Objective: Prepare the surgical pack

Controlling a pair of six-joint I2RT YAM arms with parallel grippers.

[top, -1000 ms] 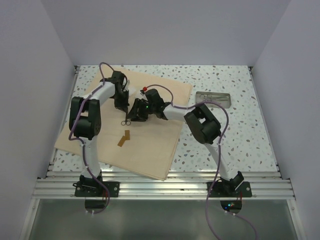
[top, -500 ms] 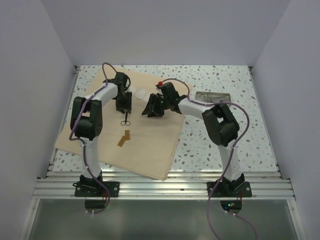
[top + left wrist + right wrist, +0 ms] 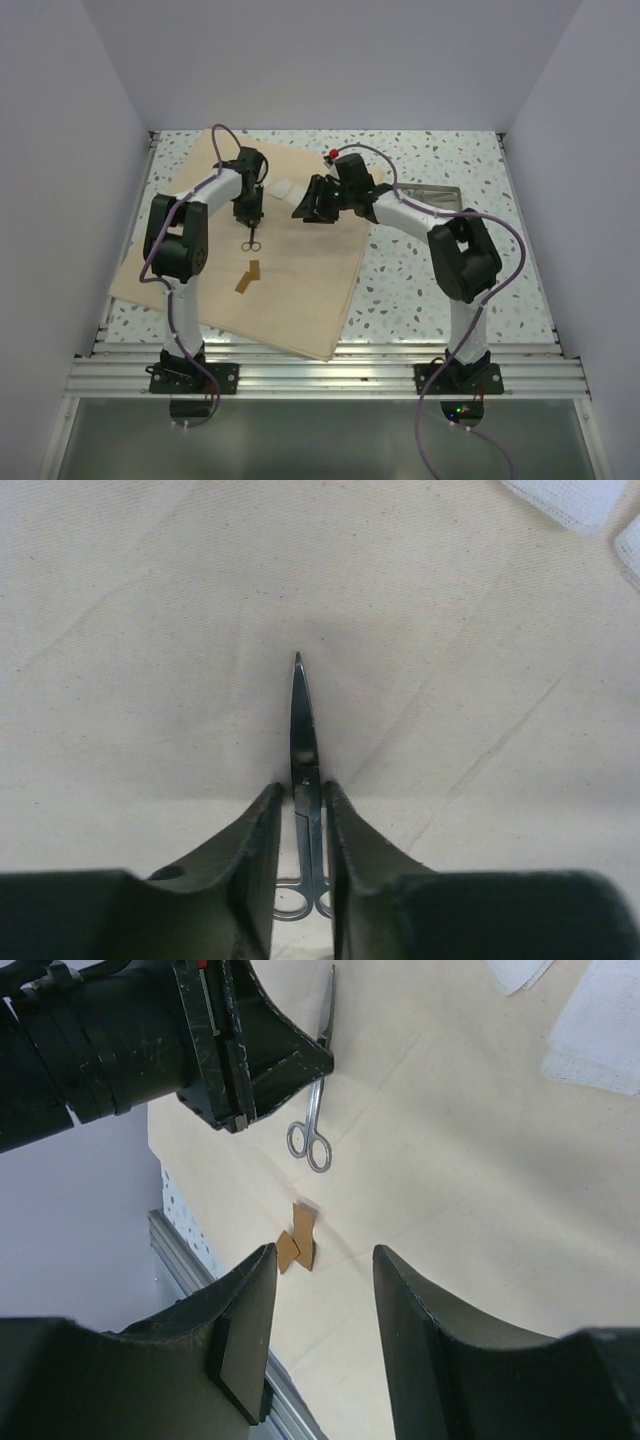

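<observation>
Steel scissors (image 3: 303,720) lie flat near the middle of the tan fabric sheet (image 3: 300,290). They are probably rigid, light and slick, and best pinched across the shanks just behind the pivot. The left gripper (image 3: 302,798) sits there, its jaws narrow and pinching that spot. Toward the sheet's far edge, beside the white gauze squares (image 3: 283,187), the right gripper (image 3: 322,1260) hovers with its jaws wide and empty.
</observation>
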